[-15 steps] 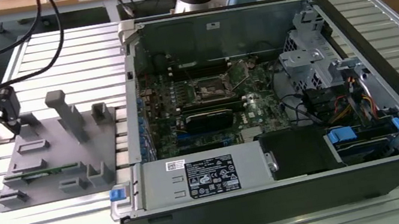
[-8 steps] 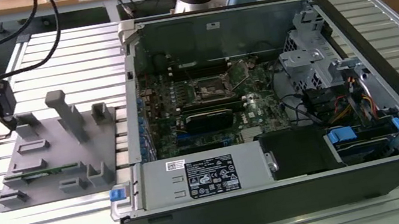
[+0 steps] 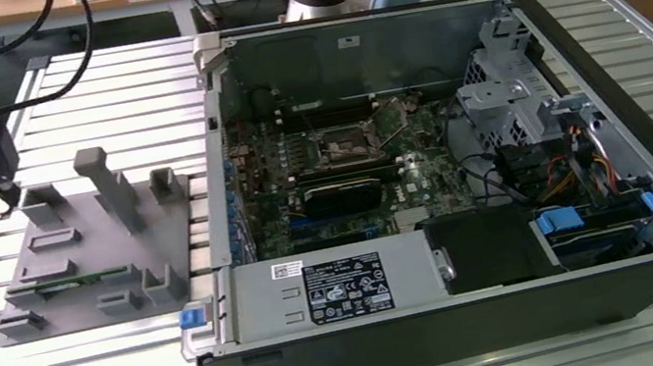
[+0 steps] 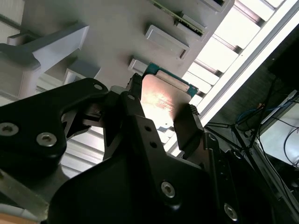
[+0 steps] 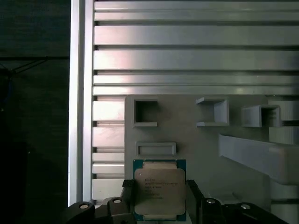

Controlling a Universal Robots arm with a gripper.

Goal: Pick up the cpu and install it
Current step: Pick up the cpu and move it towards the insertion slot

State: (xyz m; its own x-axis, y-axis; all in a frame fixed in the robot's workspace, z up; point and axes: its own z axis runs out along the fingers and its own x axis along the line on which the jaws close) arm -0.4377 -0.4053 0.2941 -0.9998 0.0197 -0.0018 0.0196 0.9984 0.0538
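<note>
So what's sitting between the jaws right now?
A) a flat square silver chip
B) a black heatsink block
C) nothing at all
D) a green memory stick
A: in the first wrist view the cpu, square with a silver top, sits between the two black jaws, one against each side, over the grey tray.
</note>
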